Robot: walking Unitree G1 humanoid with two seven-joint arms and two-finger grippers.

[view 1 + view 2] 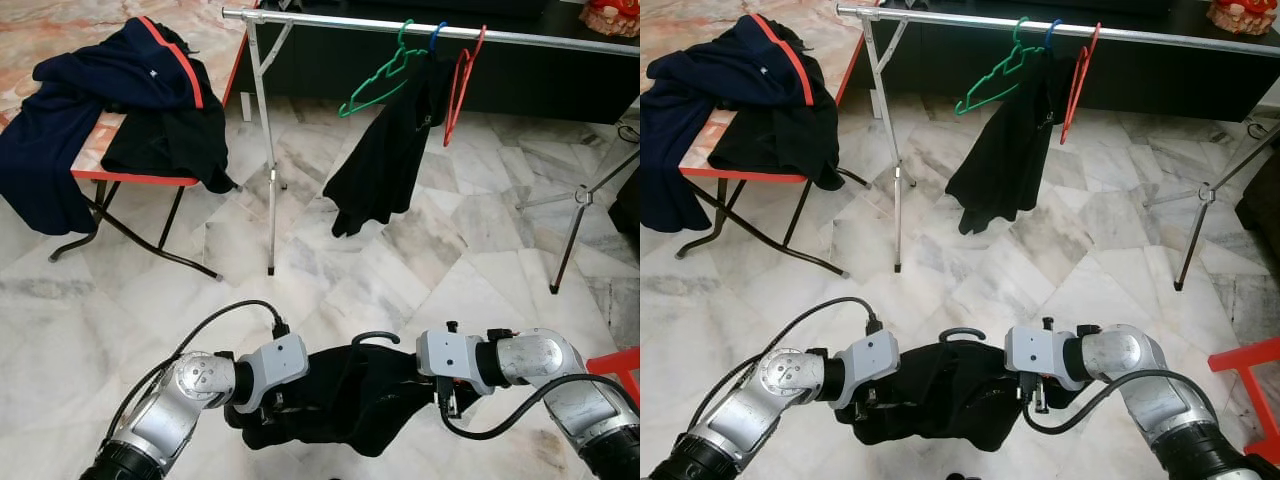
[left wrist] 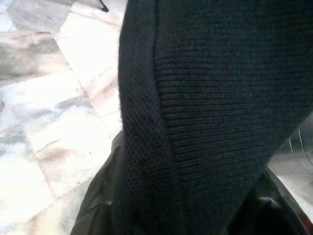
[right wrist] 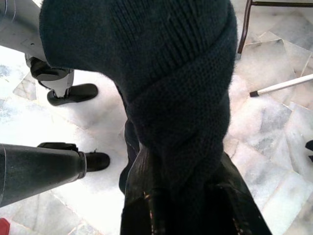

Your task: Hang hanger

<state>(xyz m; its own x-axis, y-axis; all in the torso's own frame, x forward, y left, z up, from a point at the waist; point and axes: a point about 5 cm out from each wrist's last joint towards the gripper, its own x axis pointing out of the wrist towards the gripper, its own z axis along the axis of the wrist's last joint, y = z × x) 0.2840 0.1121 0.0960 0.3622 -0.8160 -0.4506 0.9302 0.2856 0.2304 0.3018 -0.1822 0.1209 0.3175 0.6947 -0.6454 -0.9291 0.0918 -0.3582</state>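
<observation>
While both arms reach in low over the marble floor (image 1: pixel 450 260), the scene reads so:

Left claw (image 1: pixel 262 408): buried in the black garment (image 1: pixel 345 400), fingers open on either side of its knit fabric.
Right claw (image 1: pixel 447 395): pinching the same garment at its other side, fingers (image 3: pixel 146 205) shut on a bunched fold.
Hanger (image 1: pixel 376 337): its dark hook rises from the garment between the two claws, just above them.
Rail (image 1: pixel 420 28): well beyond the claws, carrying a green hanger (image 1: pixel 378 78), a red hanger (image 1: pixel 462 80) and a black cloth (image 1: pixel 385 160).
Table (image 1: pixel 120 150): far ahead of the left claw, piled with dark clothes (image 1: pixel 110 100).
</observation>
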